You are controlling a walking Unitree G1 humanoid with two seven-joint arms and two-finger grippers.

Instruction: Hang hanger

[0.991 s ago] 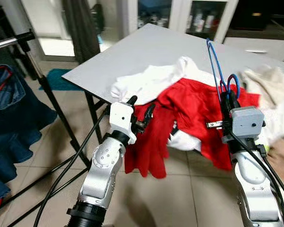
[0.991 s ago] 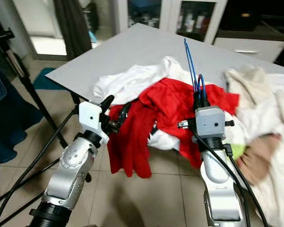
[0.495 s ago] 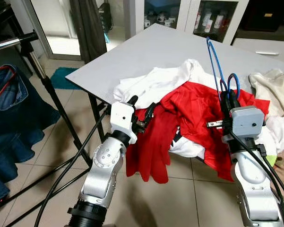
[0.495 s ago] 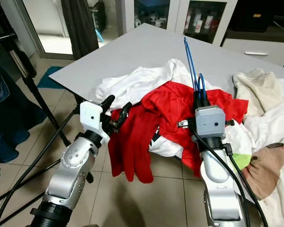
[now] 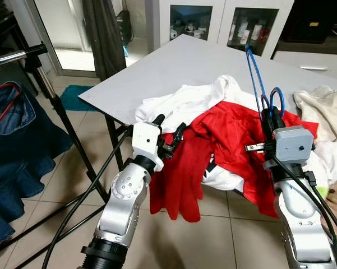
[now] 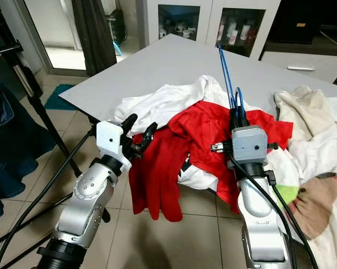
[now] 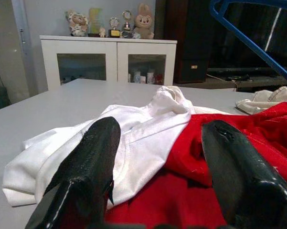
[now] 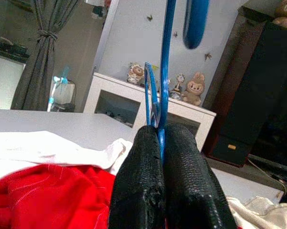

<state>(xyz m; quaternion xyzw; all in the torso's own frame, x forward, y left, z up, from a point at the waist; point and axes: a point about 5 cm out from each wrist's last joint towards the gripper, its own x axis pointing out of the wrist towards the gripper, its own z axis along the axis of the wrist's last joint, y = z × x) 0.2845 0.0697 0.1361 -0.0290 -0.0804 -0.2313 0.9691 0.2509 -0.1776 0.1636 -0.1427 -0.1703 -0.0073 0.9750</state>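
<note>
We can read no brand, label or lettering anywhere; the bottles behind the cabinet glass are too small to make out.

Nearest us, at the lower right of the frame, our right end effector (image 5: 271, 116) has its two black fingers (image 8: 181, 181) pressed tight together on the blue hanger (image 5: 258, 78), pinching the thin wire between the pads. The hanger stands nearly upright above the fingers, reaching toward the upper right of the frame, with its small hook loop just beside them.

At lower centre left, our left end effector (image 5: 169, 130) is spread wide, its fingers (image 7: 93, 162) apart and holding nothing. It sits just off the near edge of the desk (image 5: 179, 61), close to the clothes, though we cannot tell whether a fingertip touches the cloth.

Just beyond both end effectors, in mid-frame, a red garment (image 5: 224, 134) drapes over the desk edge and hangs toward the tiled floor (image 5: 73, 168). A white garment (image 5: 179, 103) lies partly under it, and cream cloth (image 5: 325, 112) is heaped at the right edge.

At the left edge, blue denim clothing (image 5: 17, 145) hangs from a rack (image 5: 22, 56) with a metal bar. Farthest off, along the top of the frame, we see a white cabinet (image 5: 213, 22) with glass doors and a dark curtain (image 5: 104, 33).
</note>
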